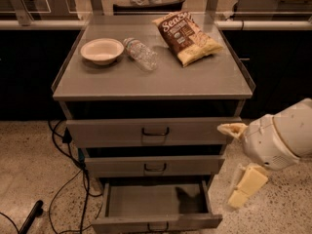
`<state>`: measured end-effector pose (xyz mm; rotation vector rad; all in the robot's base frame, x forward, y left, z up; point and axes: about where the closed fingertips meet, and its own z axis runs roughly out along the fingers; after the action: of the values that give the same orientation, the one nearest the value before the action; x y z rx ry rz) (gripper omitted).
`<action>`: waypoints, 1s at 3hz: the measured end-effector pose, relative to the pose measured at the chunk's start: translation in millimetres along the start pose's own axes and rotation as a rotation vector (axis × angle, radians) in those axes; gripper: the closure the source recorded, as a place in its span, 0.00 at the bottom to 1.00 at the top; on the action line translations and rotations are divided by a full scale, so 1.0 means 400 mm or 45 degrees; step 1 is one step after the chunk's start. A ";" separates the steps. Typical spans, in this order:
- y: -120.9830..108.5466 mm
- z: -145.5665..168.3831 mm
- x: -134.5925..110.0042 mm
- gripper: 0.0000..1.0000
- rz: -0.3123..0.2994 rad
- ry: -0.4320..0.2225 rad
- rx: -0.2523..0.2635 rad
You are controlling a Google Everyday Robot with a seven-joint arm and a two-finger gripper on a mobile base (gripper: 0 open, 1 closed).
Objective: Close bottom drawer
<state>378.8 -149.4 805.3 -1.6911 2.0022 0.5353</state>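
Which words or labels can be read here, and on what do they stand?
"Sea…" on the chip bag; its smaller print is too blurred to read.
No readable text on the bottle or the bottom drawer.
The tool, open, right of the cabinet, bears none.

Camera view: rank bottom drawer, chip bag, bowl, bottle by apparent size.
1. bottom drawer, pulled out, nearest the camera
2. chip bag
3. bowl and bottle, too alike to rank
Gripper, open, hangs right of the cabinet.
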 end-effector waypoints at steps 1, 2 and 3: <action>0.031 0.075 0.029 0.18 -0.021 0.025 -0.047; 0.044 0.133 0.069 0.43 -0.020 0.006 -0.057; 0.051 0.171 0.097 0.74 -0.023 -0.002 -0.055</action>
<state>360.1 -138.4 727.0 -1.7322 1.9857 0.5775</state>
